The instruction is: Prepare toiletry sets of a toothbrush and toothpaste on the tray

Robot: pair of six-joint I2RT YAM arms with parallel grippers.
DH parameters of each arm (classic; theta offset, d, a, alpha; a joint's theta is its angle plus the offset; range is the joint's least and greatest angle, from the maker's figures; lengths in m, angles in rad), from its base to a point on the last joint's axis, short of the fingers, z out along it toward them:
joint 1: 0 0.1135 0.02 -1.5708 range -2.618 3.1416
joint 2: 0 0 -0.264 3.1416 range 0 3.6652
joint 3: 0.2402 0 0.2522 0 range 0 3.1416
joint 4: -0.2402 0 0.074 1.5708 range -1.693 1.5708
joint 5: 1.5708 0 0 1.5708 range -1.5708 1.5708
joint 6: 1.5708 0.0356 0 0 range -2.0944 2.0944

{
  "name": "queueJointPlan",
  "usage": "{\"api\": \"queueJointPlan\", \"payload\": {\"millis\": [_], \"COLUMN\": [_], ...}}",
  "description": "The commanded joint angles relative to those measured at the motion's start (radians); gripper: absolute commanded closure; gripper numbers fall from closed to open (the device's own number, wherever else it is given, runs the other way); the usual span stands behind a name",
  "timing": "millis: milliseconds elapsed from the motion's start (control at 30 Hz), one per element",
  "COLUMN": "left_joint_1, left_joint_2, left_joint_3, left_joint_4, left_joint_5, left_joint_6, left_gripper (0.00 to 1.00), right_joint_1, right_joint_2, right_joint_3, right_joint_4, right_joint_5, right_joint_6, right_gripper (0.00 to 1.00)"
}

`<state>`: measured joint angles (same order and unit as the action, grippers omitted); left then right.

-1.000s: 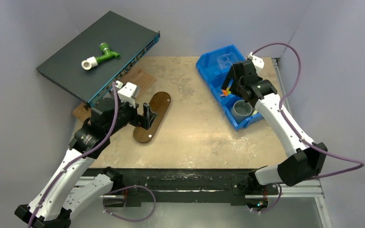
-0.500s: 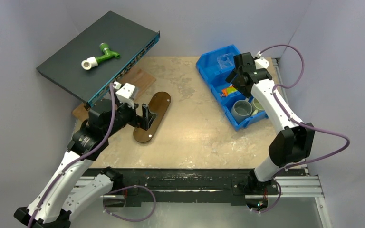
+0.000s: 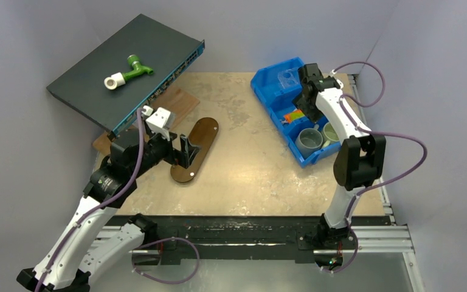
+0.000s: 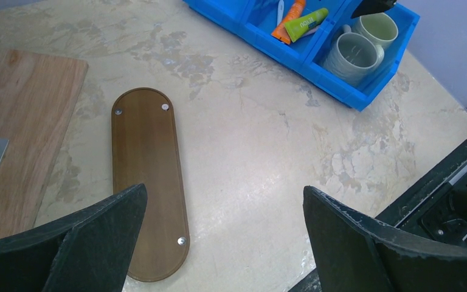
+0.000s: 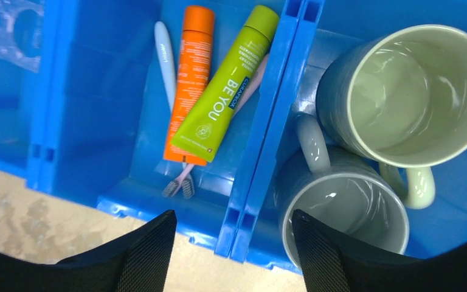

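The right gripper (image 5: 231,234) hangs over the bin's (image 5: 267,134) middle compartment, fingers spread and empty. There, 2 tubes and 2 brushes lie piled: the green tube (image 5: 222,85) on top, overlapping the orange tube (image 5: 188,91) and the pink brush (image 5: 181,182), with the pale brush (image 5: 165,58) alongside. Best to pinch the green tube first, across its width, clear of the divider. The left gripper (image 4: 222,201), fingers also spread, hovers above the bare tray (image 4: 149,182) on the tabletop (image 4: 267,134).
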<state>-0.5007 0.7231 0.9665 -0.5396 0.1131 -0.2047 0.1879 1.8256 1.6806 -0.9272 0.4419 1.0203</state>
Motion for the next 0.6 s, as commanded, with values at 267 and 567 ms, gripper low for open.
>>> {"api": "queueJointPlan", "payload": {"millis": [267,567], "left_joint_1": [-0.002,-0.002], "left_joint_2": [-0.028,-0.030], "left_joint_3": [-0.010,-0.012], "left_joint_4": [0.041,0.043], "left_joint_5": [0.017,0.017], "left_joint_6": [-0.015,-0.015], "left_gripper": [0.00,0.00], "right_joint_1": [-0.025,-0.042], "right_joint_2": [0.099,0.140], "right_joint_3": [0.068,0.079], "right_joint_4": [-0.061,-0.058], "right_joint_5": [-0.011,-0.020], "right_joint_6": [0.050,0.043], "right_gripper": [0.35,0.42]}}
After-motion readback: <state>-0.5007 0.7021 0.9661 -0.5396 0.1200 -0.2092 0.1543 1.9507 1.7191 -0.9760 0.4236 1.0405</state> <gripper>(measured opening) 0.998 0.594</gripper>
